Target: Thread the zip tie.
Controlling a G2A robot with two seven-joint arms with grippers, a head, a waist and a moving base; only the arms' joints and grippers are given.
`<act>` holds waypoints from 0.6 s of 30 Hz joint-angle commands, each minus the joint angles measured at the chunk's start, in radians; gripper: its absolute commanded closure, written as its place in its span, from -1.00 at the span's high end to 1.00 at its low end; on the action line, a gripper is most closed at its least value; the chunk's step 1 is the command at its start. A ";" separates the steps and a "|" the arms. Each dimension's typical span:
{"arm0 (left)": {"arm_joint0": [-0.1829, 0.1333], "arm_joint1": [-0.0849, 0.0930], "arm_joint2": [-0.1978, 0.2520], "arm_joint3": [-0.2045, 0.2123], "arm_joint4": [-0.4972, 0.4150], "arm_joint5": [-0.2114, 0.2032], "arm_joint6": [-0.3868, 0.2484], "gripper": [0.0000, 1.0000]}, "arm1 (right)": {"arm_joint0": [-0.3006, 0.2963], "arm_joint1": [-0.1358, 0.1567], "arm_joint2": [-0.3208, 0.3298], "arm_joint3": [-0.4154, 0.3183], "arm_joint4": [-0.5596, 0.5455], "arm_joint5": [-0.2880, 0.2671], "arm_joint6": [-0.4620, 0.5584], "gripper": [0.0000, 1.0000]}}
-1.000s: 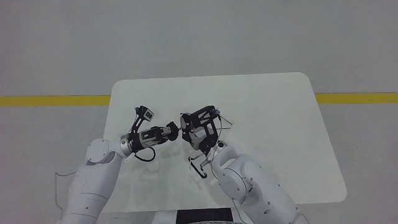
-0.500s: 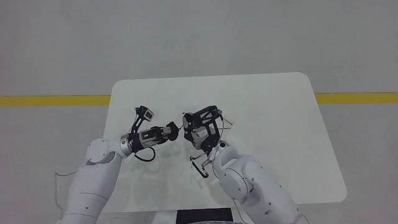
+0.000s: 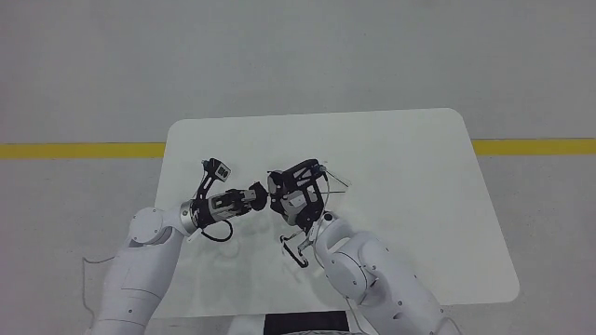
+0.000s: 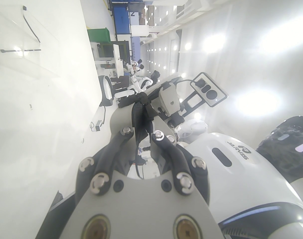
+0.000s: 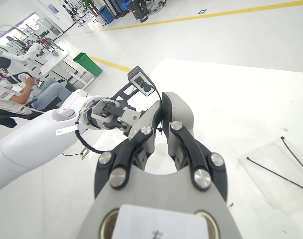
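Right gripper [image 5: 162,103] has its fingers pressed together on the zip tie [image 5: 161,128], a thin black strand hanging short between them above the table [image 3: 419,149]. Left gripper [image 4: 142,101] meets it tip to tip, fingers drawn together too. Farther out, two spare ties [image 5: 271,171] lie on a clear bag [image 5: 278,190].

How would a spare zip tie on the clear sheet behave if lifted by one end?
Likely very light: the spare zip tie is a thin strip. It lies slightly curved, so it probably flexes. Flat on the clear sheet, it may slide.
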 commanded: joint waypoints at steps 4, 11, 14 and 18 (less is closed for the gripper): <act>0.000 0.000 0.000 0.000 0.000 0.000 0.000 -1.00 | 0.001 -0.001 -0.003 0.003 -0.005 0.001 0.006 -1.00; 0.000 0.000 0.000 0.000 0.000 0.000 0.000 -1.00 | -0.006 -0.001 -0.002 0.002 -0.005 0.009 0.003 -0.44; 0.000 0.000 0.000 0.000 0.000 0.000 0.000 -1.00 | -0.008 -0.001 0.000 0.000 -0.005 0.012 0.001 0.74; 0.000 0.000 0.000 0.000 0.000 0.000 0.000 -1.00 | -0.010 -0.001 0.002 -0.006 -0.008 0.013 -0.002 1.00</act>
